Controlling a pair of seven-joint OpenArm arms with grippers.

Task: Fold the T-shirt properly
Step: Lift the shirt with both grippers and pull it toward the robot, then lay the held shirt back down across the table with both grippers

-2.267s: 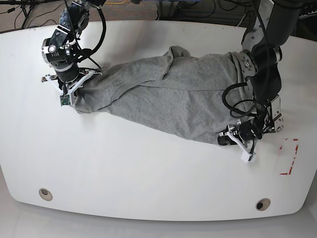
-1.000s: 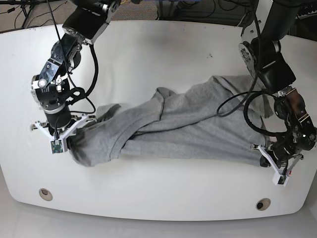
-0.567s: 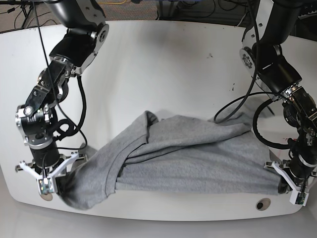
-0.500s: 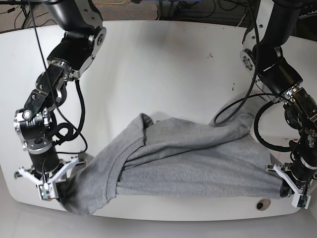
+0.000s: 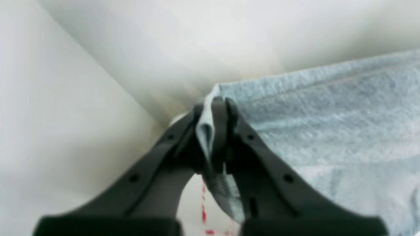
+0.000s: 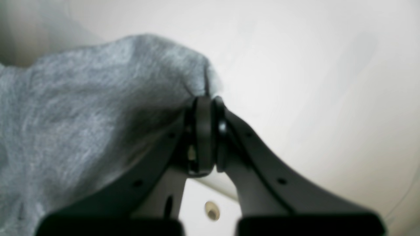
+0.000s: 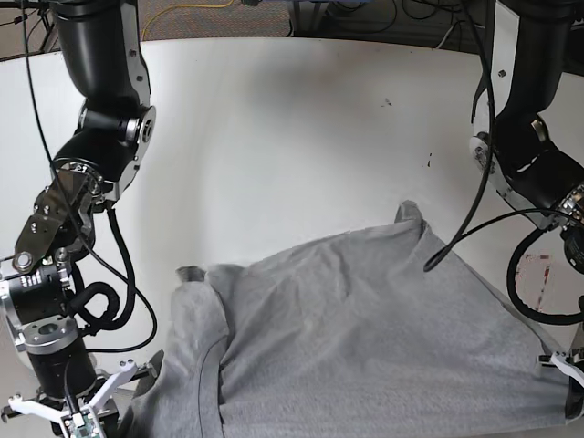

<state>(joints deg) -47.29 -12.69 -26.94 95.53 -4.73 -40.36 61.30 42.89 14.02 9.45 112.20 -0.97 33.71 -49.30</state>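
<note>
The heather-grey T-shirt point(image 7: 365, 338) is held stretched in the air above the white table point(image 7: 301, 119), with its lower edge running out of the base view. My right gripper point(image 7: 91, 415), on that view's left, is shut on the shirt's left end. The right wrist view shows its jaws point(image 6: 205, 105) closed on a bunched grey fold point(image 6: 82, 114). My left gripper point(image 7: 570, 388), at the base view's right edge, is shut on the shirt's other end. In the left wrist view a thin hem fold point(image 5: 205, 131) sits pinched between the black fingers point(image 5: 211, 109). No printed letters show.
A red tape mark point(image 7: 538, 274) lies on the table by the left arm, and shows again as red tape dashes point(image 5: 204, 213) under that gripper. A round table hole point(image 6: 211, 211) is below the right gripper. Cables point(image 7: 219, 9) run behind the far edge.
Both grippers have lifted the T-shirt higher above the table. It has spread wider and flatter, and the left gripper has closed on it.
</note>
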